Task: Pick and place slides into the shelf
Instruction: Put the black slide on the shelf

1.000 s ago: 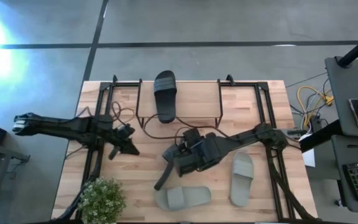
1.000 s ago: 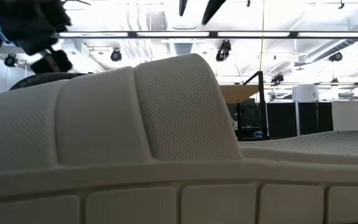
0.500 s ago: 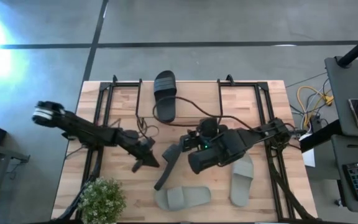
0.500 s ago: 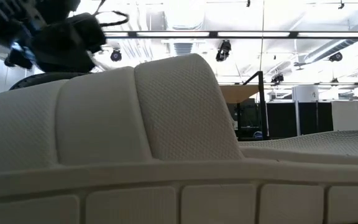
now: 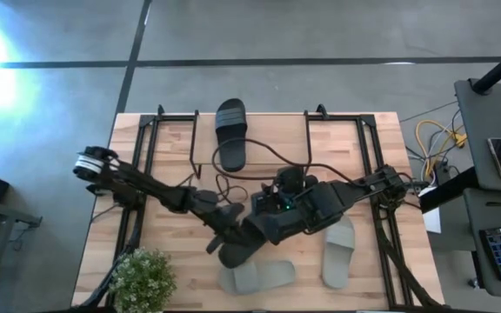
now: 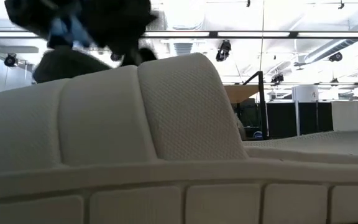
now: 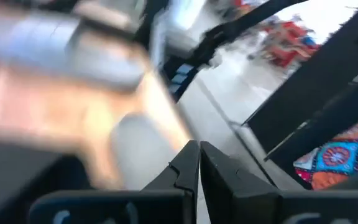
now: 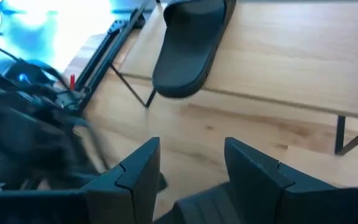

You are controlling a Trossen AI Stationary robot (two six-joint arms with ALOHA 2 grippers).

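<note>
One black slide [image 5: 230, 133] [image 8: 188, 43] lies sole-down on the shelf [image 5: 277, 143] [image 8: 291, 56], a low plank on thin black wire legs. A second black slide [image 5: 234, 249] [image 5: 256, 230] sits at the table's middle, under my right gripper [image 8: 191, 163]. My left gripper [image 5: 223, 233] [image 7: 199, 165] is shut and reaches in from the left, right beside that slide. Two pale grey-green slides [image 5: 255, 276] [image 5: 337, 248] lie flat near the table's near edge. One of them [image 6: 179, 137] fills the low view. My right gripper has the second black slide between its spread fingers [image 8: 135, 171]; a dark part of it [image 8: 210, 205] shows far back between them. It comes from the table's right. The gripper's own body hides which part it holds. Whether my left gripper touches this slide, I cannot tell.
A small potted plant [image 5: 142, 281] stands at the table's near left corner. Black frame rails [image 5: 137, 174] [image 5: 377, 165] run along both sides of the wooden tabletop. Loose cables [image 5: 233, 178] lie in front of the shelf.
My left arm has swung from the table's left side toward the middle and the near edge, bringing its gripper up against the black slide under my right gripper. The right gripper has risen a little and turned, and its slide has tilted with it.
</note>
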